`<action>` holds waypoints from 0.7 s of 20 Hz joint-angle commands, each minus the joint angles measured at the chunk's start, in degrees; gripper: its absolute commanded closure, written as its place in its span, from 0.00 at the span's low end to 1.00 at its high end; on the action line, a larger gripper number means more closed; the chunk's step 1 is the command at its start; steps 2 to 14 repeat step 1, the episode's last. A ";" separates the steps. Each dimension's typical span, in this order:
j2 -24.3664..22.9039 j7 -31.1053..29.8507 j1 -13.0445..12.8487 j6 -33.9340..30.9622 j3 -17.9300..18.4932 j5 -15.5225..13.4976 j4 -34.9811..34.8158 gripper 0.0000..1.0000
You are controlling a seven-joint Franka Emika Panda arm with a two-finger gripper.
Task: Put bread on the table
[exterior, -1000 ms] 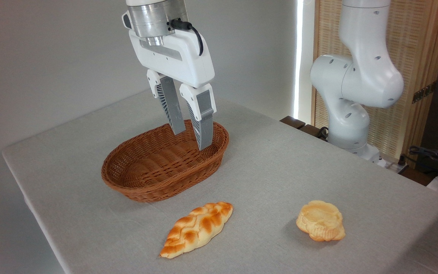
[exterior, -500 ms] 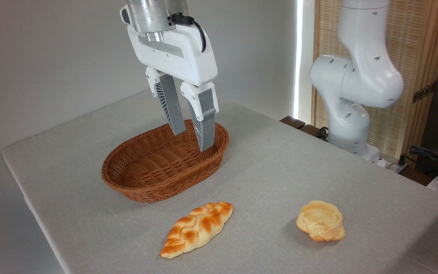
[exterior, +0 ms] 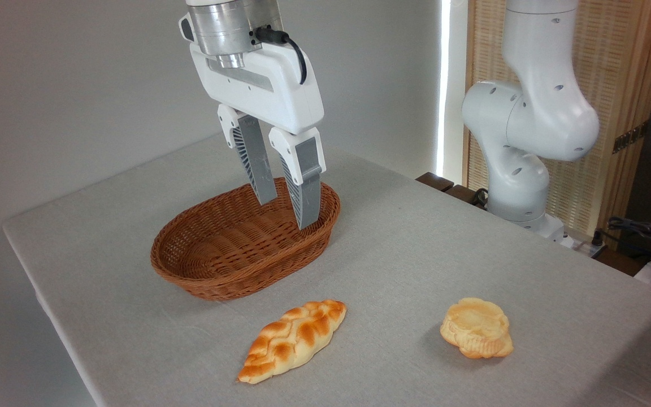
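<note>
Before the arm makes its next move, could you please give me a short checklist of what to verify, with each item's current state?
1. Round bun resting on the grey table cloth, outside the basket: ok.
2. Gripper holding nothing, fingers fully open: ok.
3. Wicker basket empty of bread: ok.
4. Braided loaf lying on the table, apart from bun and basket: ok.
5. Fingertips clear of the basket rim: cannot tell; they overlap it in this view.
</note>
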 commanded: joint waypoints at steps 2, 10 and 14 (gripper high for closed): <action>0.72 0.93 -0.27 -1.56 0.57 -0.28 1.64 0.00; 0.72 0.93 -0.27 -1.56 0.57 -0.28 1.64 0.00; 0.72 0.93 -0.27 -1.56 0.57 -0.28 1.64 0.00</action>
